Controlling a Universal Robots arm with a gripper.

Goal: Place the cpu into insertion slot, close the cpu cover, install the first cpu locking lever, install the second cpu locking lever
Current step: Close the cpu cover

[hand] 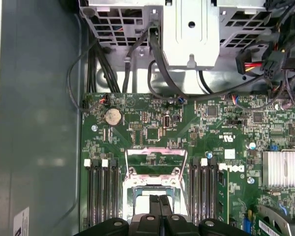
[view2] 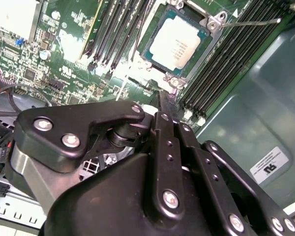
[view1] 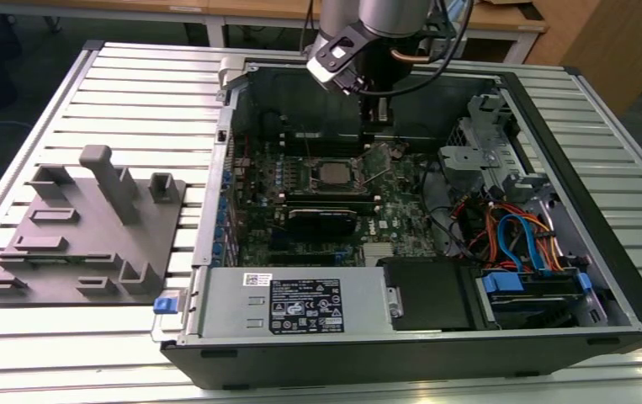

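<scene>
End effector (view2: 161, 98) (jaws pinched) points down nr cpu (view2: 177, 42).

- We take this for a robotics lab or test workshop.
- The work surface is a slatted aluminium-profile table (view1: 129, 84), the sort rigs are built on.
- On it a desktop computer case (view1: 411, 358) lies on its side, opened up. Its motherboard (view1: 400, 215) and coloured cables are bare, and the cpu (view2: 177, 42) is uncovered.
- Beside the case we note a grey fixture plate (view1: 74, 244) with raised holders for parts.
- An industrial robot arm (view1: 394, 17) reaches into the case from above.
- Plain wooden desks (view1: 264, 10) stand behind the table.
</scene>
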